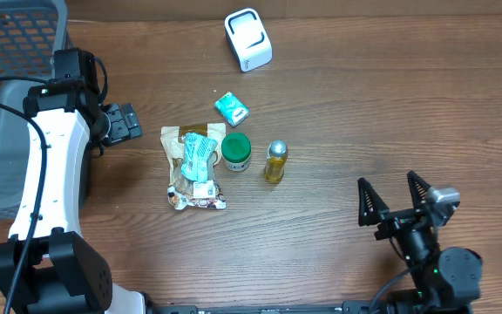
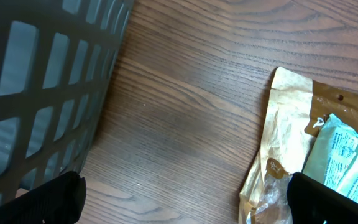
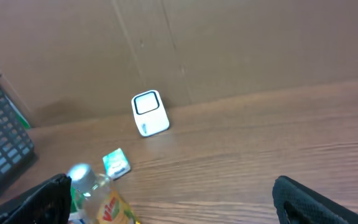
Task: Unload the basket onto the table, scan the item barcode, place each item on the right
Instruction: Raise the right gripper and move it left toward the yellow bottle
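Right pincer (image 1: 392, 197) stands spread and empty at lower right of the overhead frame; left pincer (image 1: 127, 120) is spread too (beside the basket (image 1: 7, 105)). Pouch (image 1: 194, 166), jar (image 1: 236, 151) and bottle (image 1: 274, 162) sit mid-frame on the bench (image 1: 364, 105), with the scanner (image 1: 248, 38) at top.

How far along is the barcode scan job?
Done: nothing visible. The white box-shaped scanner sits at the table's far edge, with the small green packet just in front of it. In hand: nothing. The left gripper and right gripper are both open and empty. Left: pick up an item from the middle cluster, the small green packet, green-lidded jar, yellow bottle or tan pouch, and show its barcode to the scanner.
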`<control>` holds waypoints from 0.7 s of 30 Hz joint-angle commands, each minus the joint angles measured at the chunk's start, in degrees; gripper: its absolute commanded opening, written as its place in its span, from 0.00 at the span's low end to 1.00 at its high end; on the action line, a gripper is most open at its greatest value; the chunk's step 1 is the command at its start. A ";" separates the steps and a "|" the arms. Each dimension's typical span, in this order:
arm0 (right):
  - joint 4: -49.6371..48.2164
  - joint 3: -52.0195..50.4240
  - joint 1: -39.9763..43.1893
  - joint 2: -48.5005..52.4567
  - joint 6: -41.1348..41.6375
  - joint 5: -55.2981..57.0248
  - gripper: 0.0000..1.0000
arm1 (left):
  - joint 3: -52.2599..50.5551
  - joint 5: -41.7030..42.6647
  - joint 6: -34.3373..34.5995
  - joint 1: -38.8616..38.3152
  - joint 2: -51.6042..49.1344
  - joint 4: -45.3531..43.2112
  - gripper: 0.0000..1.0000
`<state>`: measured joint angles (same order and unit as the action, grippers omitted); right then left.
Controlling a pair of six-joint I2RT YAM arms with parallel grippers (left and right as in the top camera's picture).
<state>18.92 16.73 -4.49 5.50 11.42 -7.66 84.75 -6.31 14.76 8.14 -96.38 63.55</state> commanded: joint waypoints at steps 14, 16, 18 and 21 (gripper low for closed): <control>35.69 47.84 0.39 40.59 1.05 -4.26 1.00 | 1.18 -0.72 -0.85 0.09 0.92 0.09 1.00; 41.48 51.89 0.39 45.16 1.07 -4.26 1.00 | 1.18 -0.72 -0.83 0.09 0.92 0.09 0.99; 45.51 54.40 0.39 49.20 1.05 -4.33 1.00 | 1.18 -0.72 -0.85 0.09 0.92 0.09 1.00; 47.45 55.12 0.39 53.53 1.07 -6.97 1.00 | 1.18 -0.72 -0.85 0.09 0.92 0.09 1.00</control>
<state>65.39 70.08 -4.49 55.83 12.08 -12.08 84.75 -6.31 14.74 8.14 -96.38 63.64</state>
